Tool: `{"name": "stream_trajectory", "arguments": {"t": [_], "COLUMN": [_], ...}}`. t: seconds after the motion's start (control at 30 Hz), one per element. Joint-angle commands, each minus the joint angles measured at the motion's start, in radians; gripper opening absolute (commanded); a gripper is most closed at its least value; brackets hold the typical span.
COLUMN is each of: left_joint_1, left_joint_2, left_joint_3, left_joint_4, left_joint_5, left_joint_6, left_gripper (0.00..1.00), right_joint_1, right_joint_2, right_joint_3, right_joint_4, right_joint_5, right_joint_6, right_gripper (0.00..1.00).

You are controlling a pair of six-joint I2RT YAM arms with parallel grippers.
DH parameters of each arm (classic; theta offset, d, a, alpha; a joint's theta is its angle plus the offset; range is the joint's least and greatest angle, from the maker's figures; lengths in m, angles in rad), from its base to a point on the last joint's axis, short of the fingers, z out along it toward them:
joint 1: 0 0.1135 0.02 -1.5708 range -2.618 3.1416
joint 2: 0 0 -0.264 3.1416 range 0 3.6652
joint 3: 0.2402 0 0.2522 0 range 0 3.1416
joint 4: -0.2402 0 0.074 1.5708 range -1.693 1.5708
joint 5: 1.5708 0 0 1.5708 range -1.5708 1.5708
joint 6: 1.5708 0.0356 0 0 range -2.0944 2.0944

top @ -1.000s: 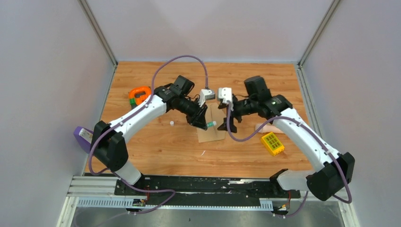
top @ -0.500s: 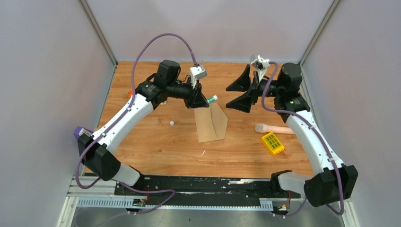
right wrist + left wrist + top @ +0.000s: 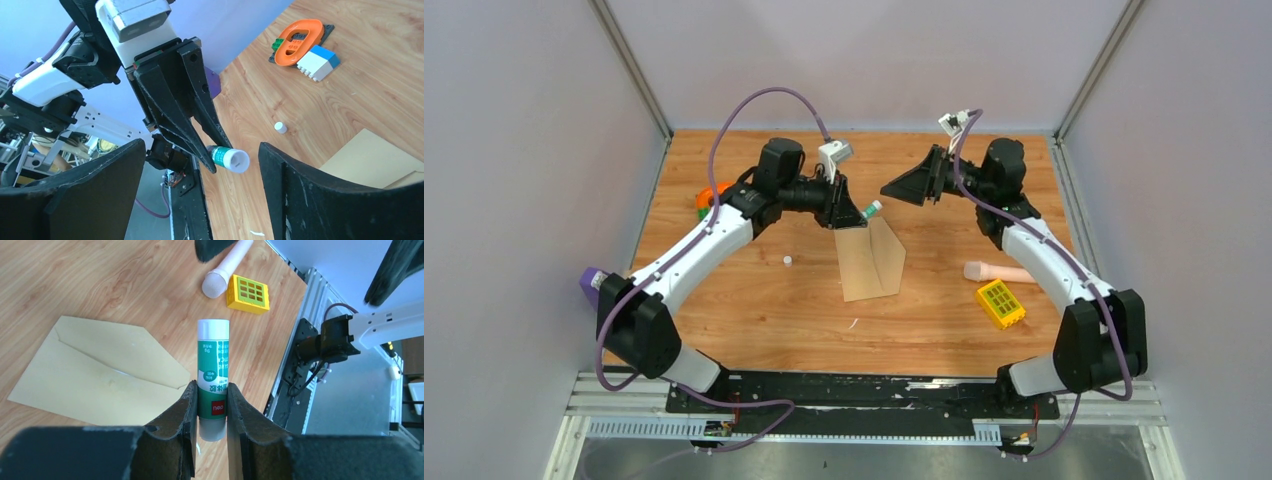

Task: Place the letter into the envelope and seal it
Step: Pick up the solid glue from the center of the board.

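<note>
Left hand [image 3: 210,407] clamped on glue stick [image 3: 213,360], raised off the tabletop [image 3: 754,310]. Right hand [image 3: 914,186] wide open, empty, facing the stick's free end. Envelope [image 3: 871,262] flat at centre, flap open.

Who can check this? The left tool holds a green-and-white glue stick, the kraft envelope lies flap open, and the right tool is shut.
One slip: the right tool is open, its fingers spread wide and gripping nothing, as the right wrist view shows. The left tool does hold the glue stick, and the envelope lies flap open.
</note>
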Motion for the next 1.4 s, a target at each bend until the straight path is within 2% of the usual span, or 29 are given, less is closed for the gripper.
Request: {"name": "stream_trajectory", "arguments": {"t": [0.0,0.07,0.2,0.4,0.53,0.6,0.73,0.83,0.97,1.17,1.37], "left_joint_1": [0.004,0.005,0.012,0.021,0.02,0.02,0.021,0.021,0.026,0.048,0.052], "left_joint_2": [-0.015,-0.017,-0.02,-0.024,-0.021,-0.019,-0.017,-0.016,-0.018,-0.03,-0.039], "left_joint_3": [-0.008,-0.009,-0.011,-0.02,-0.027,-0.029,-0.029,-0.027,-0.026,-0.031,-0.044], "left_joint_4": [0.077,0.082,0.095,0.111,0.119,0.124,0.126,0.129,0.13,0.146,0.151], "left_joint_5": [0.01,0.015,0.036,0.082,0.105,0.112,0.115,0.114,0.11,0.117,0.126], "left_joint_6": [-0.051,-0.055,-0.066,-0.078,-0.083,-0.084,-0.087,-0.089,-0.089,-0.106,-0.107], "left_gripper": [0.0,0.0,0.0,0.0,0.0,0.0,0.01,0.01,0.01,0.0,0.0], "right_joint_1": [0.04,0.059,0.094,0.123,0.126,0.127,0.127,0.128,0.133,0.136,0.136], "right_joint_2": [0.016,0.012,0.02,0.048,0.065,0.065,0.065,0.059,0.041,0.033,0.038], "right_joint_3": [-0.039,-0.076,-0.135,-0.133,-0.139,-0.138,-0.139,-0.14,-0.151,-0.164,-0.166], "right_joint_4": [0.069,0.105,0.205,0.291,0.348,0.354,0.342,0.329,0.314,0.305,0.326], "right_joint_5": [0.075,0.092,0.079,0.05,0.052,0.052,0.063,0.067,0.07,0.072,0.069], "right_joint_6": [0.052,0.064,0.141,0.204,0.273,0.28,0.274,0.262,0.242,0.233,0.244], "right_gripper": [0.84,0.83,0.74,0.66,0.4,0.36,0.38,0.49,0.5,0.41,0.36]}}
